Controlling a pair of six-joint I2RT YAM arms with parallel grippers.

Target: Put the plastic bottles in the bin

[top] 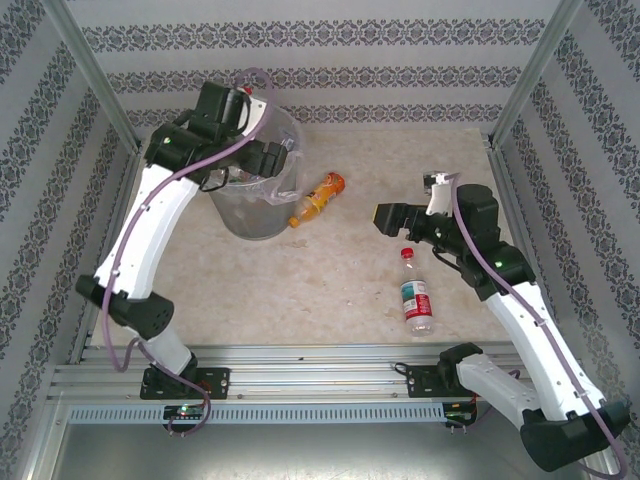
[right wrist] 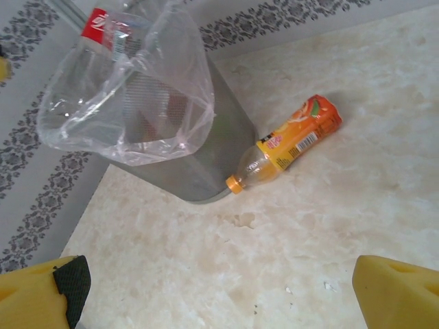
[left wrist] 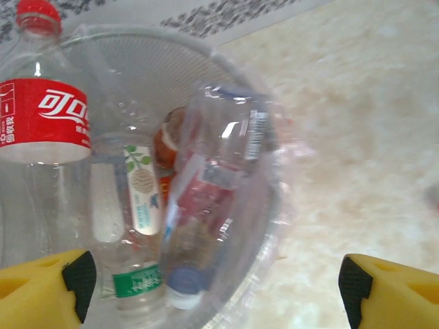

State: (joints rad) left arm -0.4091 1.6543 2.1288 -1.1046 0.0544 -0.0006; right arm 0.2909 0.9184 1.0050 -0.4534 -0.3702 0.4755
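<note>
Right tool (right wrist: 219, 295), open and empty, faces the orange juice bottle (right wrist: 295, 140) lying aslant beside the bin (right wrist: 219, 130). Left tool (left wrist: 212, 295) hangs open, empty, over that bin

My jaws are yellow, with black pads (left wrist: 77, 277) on their inner side. The worktop (top: 340, 290) is cream with pale beige marbling. The bin (right wrist: 212, 161) is grey and half see-through, and its bag (right wrist: 123, 103) is clear. The cola bottle (left wrist: 44, 113) has a red label with white letters and a red cap. Other bottles have a green label (left wrist: 137, 282) and a blue cap (left wrist: 185, 277). The orange bottle (right wrist: 291, 140) has an orange label and cap. The red-capped bottle (top: 416, 297) has a teal, white and red label. The walls (top: 330, 85) have white and grey stripes with dark floral ornament.
</note>
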